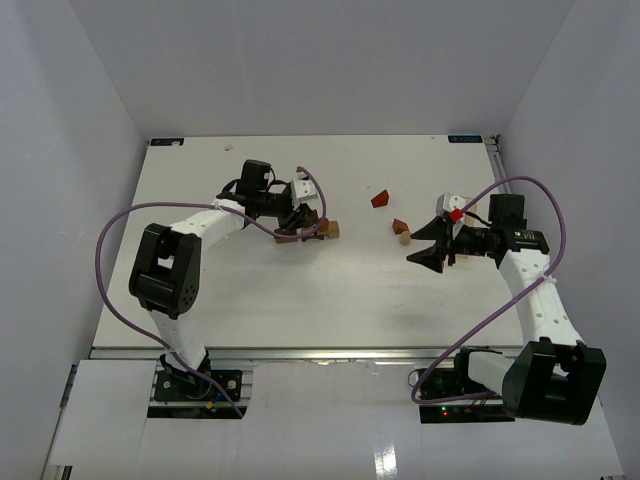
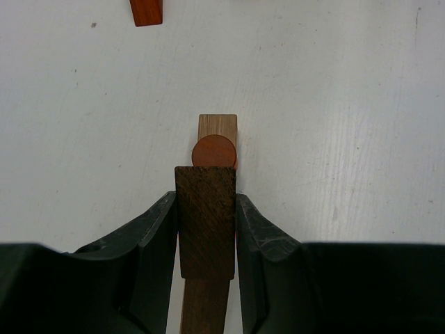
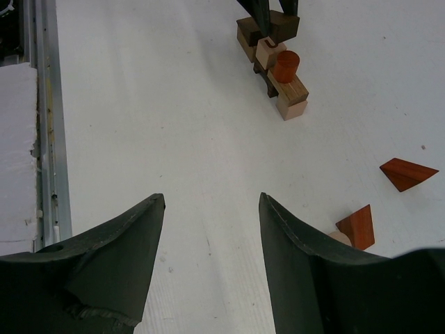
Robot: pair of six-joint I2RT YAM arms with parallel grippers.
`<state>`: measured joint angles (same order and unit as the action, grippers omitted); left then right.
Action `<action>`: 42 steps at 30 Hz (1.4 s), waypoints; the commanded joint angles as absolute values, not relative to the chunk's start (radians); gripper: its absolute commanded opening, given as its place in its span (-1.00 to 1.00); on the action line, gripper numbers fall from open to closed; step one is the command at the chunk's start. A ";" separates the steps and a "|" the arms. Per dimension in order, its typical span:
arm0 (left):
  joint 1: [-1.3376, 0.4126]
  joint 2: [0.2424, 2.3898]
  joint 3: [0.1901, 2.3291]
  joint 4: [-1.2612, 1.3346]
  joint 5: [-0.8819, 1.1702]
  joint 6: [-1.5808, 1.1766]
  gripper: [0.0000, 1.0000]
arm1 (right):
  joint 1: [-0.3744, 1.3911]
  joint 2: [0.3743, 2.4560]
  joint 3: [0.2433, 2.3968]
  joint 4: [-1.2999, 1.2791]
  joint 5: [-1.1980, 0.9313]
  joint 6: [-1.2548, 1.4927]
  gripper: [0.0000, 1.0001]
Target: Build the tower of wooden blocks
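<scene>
The wood block tower point(image 1: 322, 231) is a low row of blocks left of the table's middle. In the left wrist view my left gripper point(image 2: 206, 202) is shut on a dark brown block point(image 2: 205, 223), held over a brown bar point(image 2: 203, 306), in front of a reddish cylinder point(image 2: 214, 152) and a tan block point(image 2: 217, 125). The right wrist view shows the row point(image 3: 288, 90) far ahead with the cylinder point(image 3: 284, 65) on it. My right gripper point(image 3: 211, 202) is open and empty above bare table, right of the tower in the top view point(image 1: 428, 245).
Two reddish wedges lie loose between the arms: one further back point(image 1: 380, 199), point(image 3: 407, 172), one beside a small tan piece near the right gripper point(image 1: 401, 230), point(image 3: 358, 226). A reddish block end point(image 2: 146, 10) shows at the top of the left wrist view.
</scene>
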<state>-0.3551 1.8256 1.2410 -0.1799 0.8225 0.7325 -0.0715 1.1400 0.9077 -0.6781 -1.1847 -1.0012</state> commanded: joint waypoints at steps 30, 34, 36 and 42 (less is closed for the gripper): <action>-0.333 1.852 1.243 -0.187 0.863 0.769 -0.95 | -0.071 1.127 0.908 -0.667 -1.197 -1.006 0.25; -0.333 1.858 1.249 -0.189 0.865 0.766 -0.94 | -0.071 1.126 0.907 -0.669 -1.197 -1.005 0.25; -0.334 1.861 1.250 -0.189 0.865 0.766 -0.92 | -0.071 1.127 0.908 -0.668 -1.196 -1.005 0.25; -0.333 1.862 1.249 -0.190 0.867 0.767 -0.88 | -0.071 1.127 0.910 -0.669 -1.195 -1.005 0.25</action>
<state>-0.3412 1.8751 1.2388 -0.1878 0.8227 0.7483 -0.0715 1.1400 0.9051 -0.6781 -1.1809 -1.0012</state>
